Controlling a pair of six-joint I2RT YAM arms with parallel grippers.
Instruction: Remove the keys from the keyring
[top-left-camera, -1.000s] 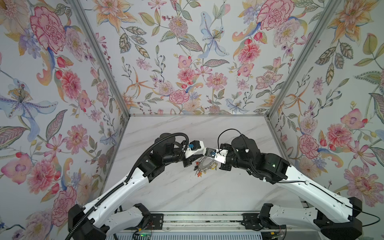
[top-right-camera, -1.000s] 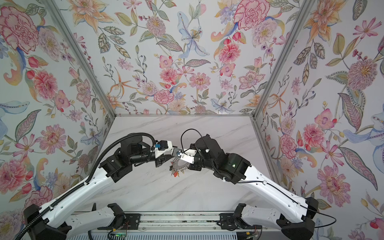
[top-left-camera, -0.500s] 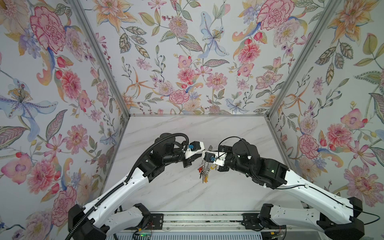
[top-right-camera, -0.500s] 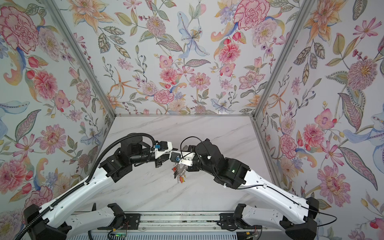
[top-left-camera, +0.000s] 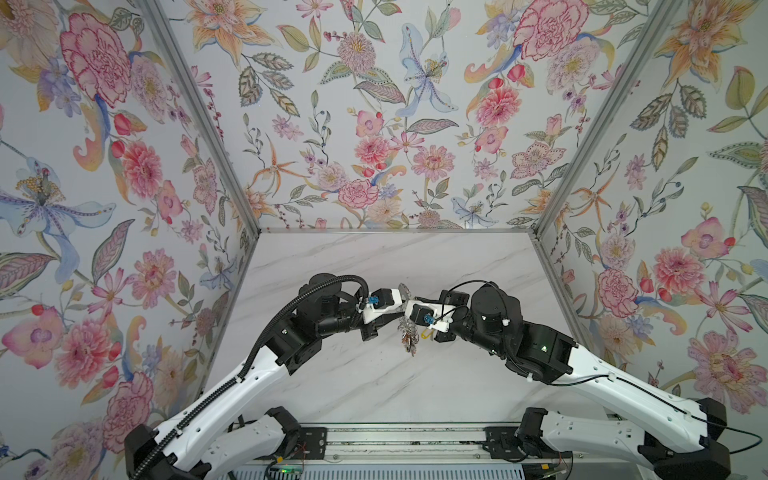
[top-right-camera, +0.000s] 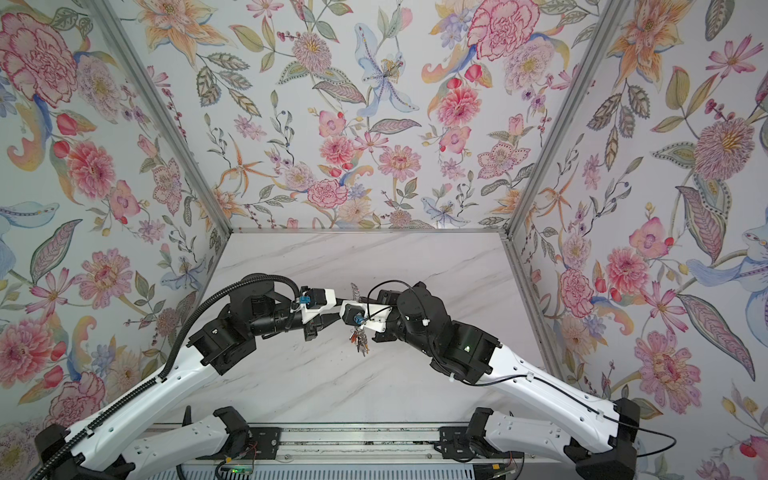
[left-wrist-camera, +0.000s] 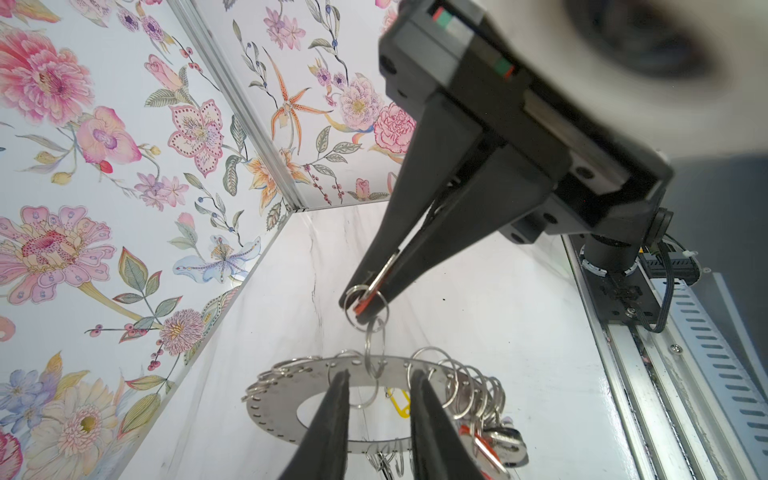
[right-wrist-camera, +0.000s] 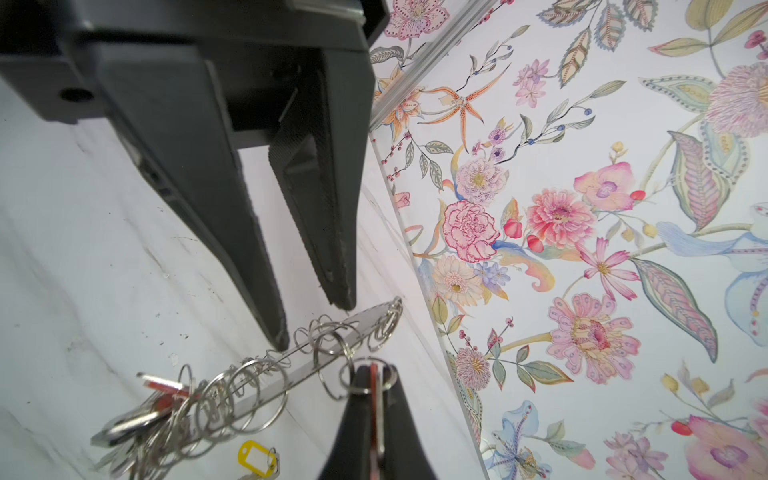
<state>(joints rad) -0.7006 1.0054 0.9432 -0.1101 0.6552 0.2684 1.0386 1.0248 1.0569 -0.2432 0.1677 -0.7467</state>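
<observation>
The keyring (left-wrist-camera: 274, 399) is a flat grey disc with a big hole and a rim fringed with wire loops. It hangs in the air between both grippers and shows edge-on in a top view (top-left-camera: 402, 288). My right gripper (right-wrist-camera: 374, 370) is shut on a red-tagged key (left-wrist-camera: 360, 306), which is linked to the disc by two rings. My left gripper (left-wrist-camera: 379, 374) is open, its fingers across the disc's face on either side of one loop. Whether they touch it, I cannot tell. A bunch of keys (right-wrist-camera: 137, 419) dangles from the low side (top-left-camera: 409, 338). A yellow-tagged key (right-wrist-camera: 255, 457) lies loose on the table.
The white marble table (top-left-camera: 374, 382) is boxed in by floral walls on three sides. A metal rail (top-left-camera: 395, 440) with both arm bases runs along the front edge. Both forearms meet over the table's middle.
The keyring has swung from lying tilted between the grippers to hanging on edge, keys dangling below. The right gripper has turned a little and stays shut.
</observation>
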